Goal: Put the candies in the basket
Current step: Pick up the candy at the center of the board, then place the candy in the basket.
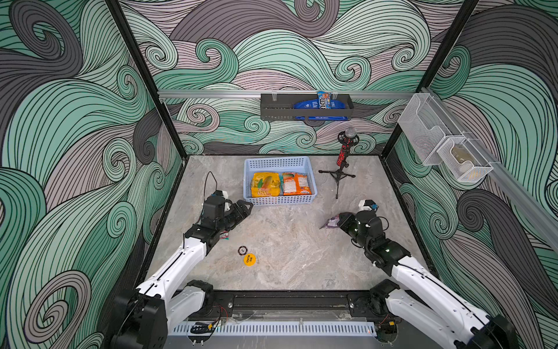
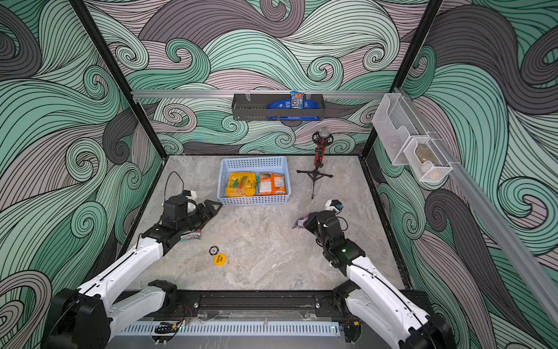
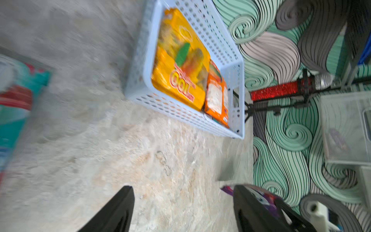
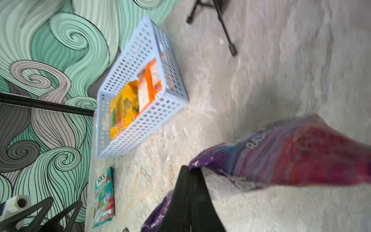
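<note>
The light blue basket (image 1: 279,163) (image 2: 253,163) stands at the back middle of the table. A yellow candy bag (image 1: 265,184) and an orange one (image 1: 296,183) lie flat in it side by side. My right gripper (image 1: 339,220) (image 4: 190,170) is shut on the edge of the purple candy bag (image 1: 330,223) (image 4: 291,152), right of the basket's front. My left gripper (image 1: 246,207) (image 3: 181,188) hovers open and empty by the basket's front left corner. A teal candy bag (image 2: 190,235) (image 4: 103,197) lies on the table, partly hidden under my left arm.
A red microphone on a black tripod (image 1: 342,163) stands right of the basket. A yellow disc (image 1: 249,260) and a small round chip (image 1: 242,250) lie near the front middle. A dark tray (image 1: 305,107) with blue packets hangs on the back wall, with wire mesh bins (image 1: 444,145) on the right wall.
</note>
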You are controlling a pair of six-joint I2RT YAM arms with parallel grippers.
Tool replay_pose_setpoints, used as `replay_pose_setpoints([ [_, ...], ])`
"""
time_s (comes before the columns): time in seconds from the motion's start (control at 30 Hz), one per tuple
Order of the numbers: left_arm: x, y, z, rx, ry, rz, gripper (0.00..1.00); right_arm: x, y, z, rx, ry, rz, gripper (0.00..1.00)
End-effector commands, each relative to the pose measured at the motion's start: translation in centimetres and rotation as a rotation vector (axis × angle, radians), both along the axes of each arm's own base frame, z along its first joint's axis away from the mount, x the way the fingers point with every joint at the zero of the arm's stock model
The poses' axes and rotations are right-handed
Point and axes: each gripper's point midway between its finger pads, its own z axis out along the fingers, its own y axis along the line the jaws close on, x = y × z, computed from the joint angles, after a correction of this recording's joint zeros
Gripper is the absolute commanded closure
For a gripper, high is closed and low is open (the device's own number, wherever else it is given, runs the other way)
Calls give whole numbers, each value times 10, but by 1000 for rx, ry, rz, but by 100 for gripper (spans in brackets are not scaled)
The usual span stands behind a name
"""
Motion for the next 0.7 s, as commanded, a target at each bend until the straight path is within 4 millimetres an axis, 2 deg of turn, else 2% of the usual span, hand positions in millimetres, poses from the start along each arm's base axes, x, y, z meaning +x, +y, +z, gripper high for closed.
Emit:
replay_pose_setpoints([
  [0.0,-8,26,-16,14,105,61,20,10,15,54,-128,-103,162,100],
  [0.1,-10,42,-27,-23,149,102,20,23,43,88,-124,-125,293,100],
  [0.17,-13,49,-34,-40,178,122,20,37,70,107,-94,-130,405,100],
  [0.27,-15,61,-41,-43,206,155,20,61,112,131,-40,-128,549,100],
  [0.37,-15,69,-39,-33,208,158,21,88,155,143,-72,-128,645,100],
  [0.47,-15,80,-35,-15,213,170,21,114,198,139,-108,-117,708,100],
  [0.57,-15,87,-33,-17,209,178,21,141,239,118,-128,-68,767,100],
  [0.67,-16,91,-35,-26,210,180,21,165,281,106,-130,-50,818,100],
])
